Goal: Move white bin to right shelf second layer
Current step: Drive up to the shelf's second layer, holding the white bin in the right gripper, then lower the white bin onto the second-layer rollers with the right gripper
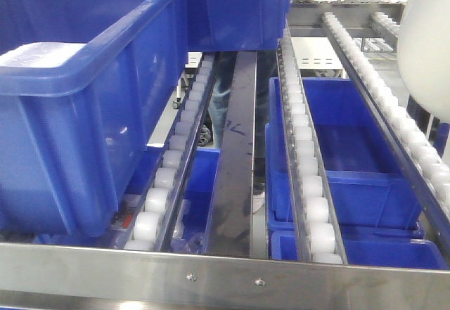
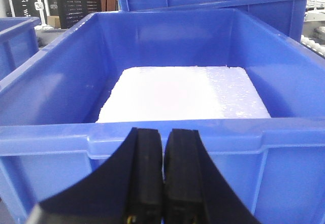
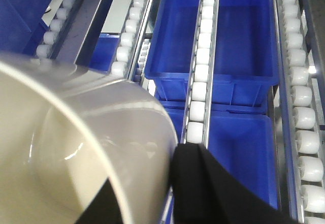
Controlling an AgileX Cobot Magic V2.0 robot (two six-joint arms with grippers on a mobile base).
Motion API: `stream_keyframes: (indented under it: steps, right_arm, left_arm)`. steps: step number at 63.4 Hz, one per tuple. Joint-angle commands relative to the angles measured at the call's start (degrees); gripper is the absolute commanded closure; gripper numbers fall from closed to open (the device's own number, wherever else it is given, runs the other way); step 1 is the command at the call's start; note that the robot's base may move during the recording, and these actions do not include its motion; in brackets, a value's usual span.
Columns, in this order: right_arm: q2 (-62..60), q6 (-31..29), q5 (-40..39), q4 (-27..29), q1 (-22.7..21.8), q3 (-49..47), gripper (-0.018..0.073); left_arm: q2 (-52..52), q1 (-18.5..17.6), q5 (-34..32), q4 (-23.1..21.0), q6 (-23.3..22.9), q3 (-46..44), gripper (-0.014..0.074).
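The white bin (image 3: 86,148) fills the lower left of the right wrist view. My right gripper (image 3: 144,196) is shut on the white bin's wall, one finger inside and one finger (image 3: 213,188) outside. The bin hangs above the right shelf's roller tracks (image 3: 199,76). In the front view the bin (image 1: 425,43) shows at the upper right edge, over the roller level (image 1: 365,71) with its steel front rail (image 1: 225,278). My left gripper (image 2: 163,176) is shut and empty in front of a blue crate (image 2: 167,142).
A large blue crate (image 1: 84,92) stands on the left tracks and holds a white foam slab (image 2: 183,94). Another blue crate (image 1: 239,8) stands behind it. More blue crates (image 1: 351,155) sit on the level below the rollers. A steel divider (image 1: 235,155) runs between the tracks.
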Motion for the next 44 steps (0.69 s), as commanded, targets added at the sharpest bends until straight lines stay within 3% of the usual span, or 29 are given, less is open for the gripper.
stream_keyframes:
  steps: [1, 44]
  right_arm:
    - [0.28, -0.36, -5.13, 0.47, -0.38, -1.81, 0.0503]
    - [0.28, -0.36, -5.13, 0.47, -0.38, -1.81, 0.0503]
  left_arm:
    - [-0.76, -0.19, -5.11, -0.17, -0.43, 1.9, 0.0512]
    - [-0.76, -0.19, -5.11, -0.17, -0.43, 1.9, 0.0512]
